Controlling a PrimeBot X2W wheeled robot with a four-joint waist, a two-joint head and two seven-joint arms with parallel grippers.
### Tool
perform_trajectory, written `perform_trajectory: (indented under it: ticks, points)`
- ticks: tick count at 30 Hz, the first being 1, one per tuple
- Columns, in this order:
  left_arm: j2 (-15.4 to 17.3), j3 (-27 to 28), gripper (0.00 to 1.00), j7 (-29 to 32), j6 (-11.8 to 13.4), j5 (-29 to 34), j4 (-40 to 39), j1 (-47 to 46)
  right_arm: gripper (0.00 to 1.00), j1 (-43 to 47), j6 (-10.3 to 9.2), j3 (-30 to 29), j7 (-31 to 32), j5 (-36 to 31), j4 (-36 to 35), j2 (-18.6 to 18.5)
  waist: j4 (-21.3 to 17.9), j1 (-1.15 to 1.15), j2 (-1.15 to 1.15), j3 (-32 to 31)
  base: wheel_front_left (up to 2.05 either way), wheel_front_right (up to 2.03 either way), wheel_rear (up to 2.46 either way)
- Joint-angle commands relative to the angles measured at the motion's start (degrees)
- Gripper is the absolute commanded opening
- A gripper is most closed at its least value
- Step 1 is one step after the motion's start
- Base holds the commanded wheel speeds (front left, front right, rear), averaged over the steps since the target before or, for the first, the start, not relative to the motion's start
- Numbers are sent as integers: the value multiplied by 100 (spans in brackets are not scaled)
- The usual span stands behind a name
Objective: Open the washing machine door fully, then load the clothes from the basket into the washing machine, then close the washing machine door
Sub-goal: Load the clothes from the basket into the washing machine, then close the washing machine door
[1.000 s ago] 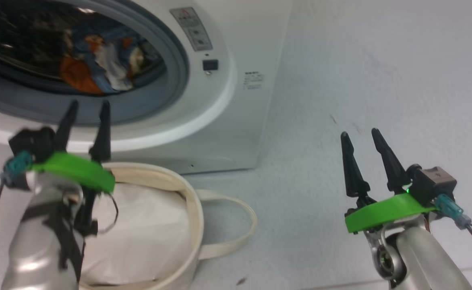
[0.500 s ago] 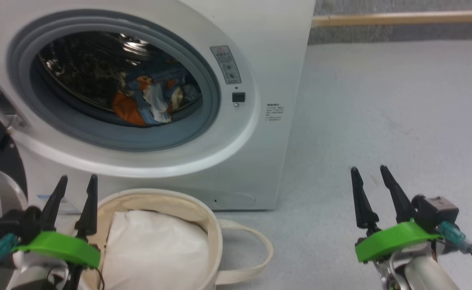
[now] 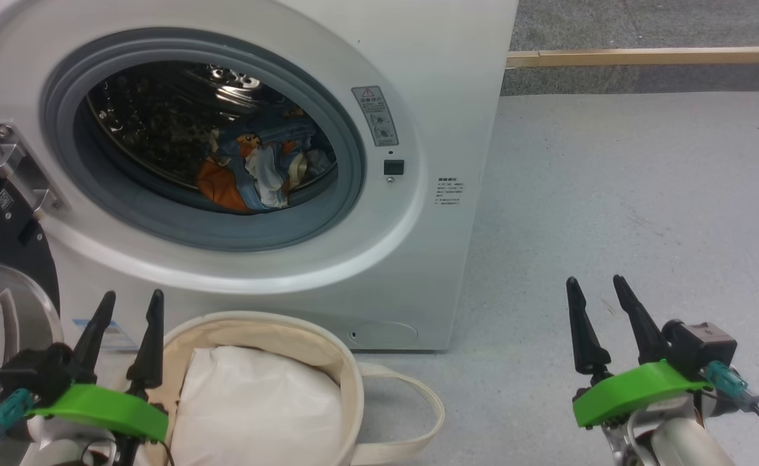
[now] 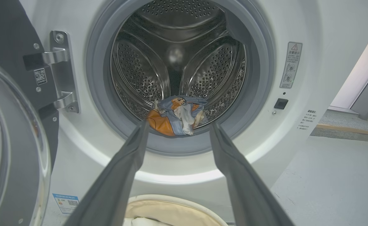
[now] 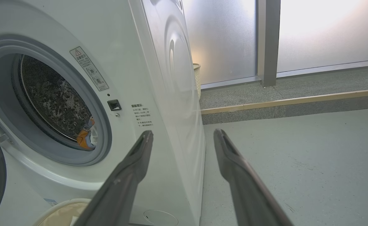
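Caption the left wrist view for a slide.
Open left hand faces the washing machine: clothes in the drum, door open, basket below.

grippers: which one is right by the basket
The left gripper, beside the rim of the basket; the right gripper stands well apart, over the floor.

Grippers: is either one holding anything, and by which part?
Nothing is held. The left gripper and the right gripper both stand open and empty; the clothes lie inside the washing machine.
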Motion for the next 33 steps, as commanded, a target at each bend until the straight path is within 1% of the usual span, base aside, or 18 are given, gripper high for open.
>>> perform_trajectory:
  ticks: [1,16,33]
  points:
    - [131,256,100,-50,-32,13,-230,-137,100,-200,3,78,-71,19,-139,-56,4,0,0,0,0,0,0]
    - [39,445,100,-50,-32,-54,-329,-118,100,-251,3,100,-71,49,-115,-1,18,0,0,10,0,0,0]
    - [60,357,100,-50,-32,-56,-234,-159,100,-276,3,112,-71,50,-136,16,-2,0,0,29,0,0,0]
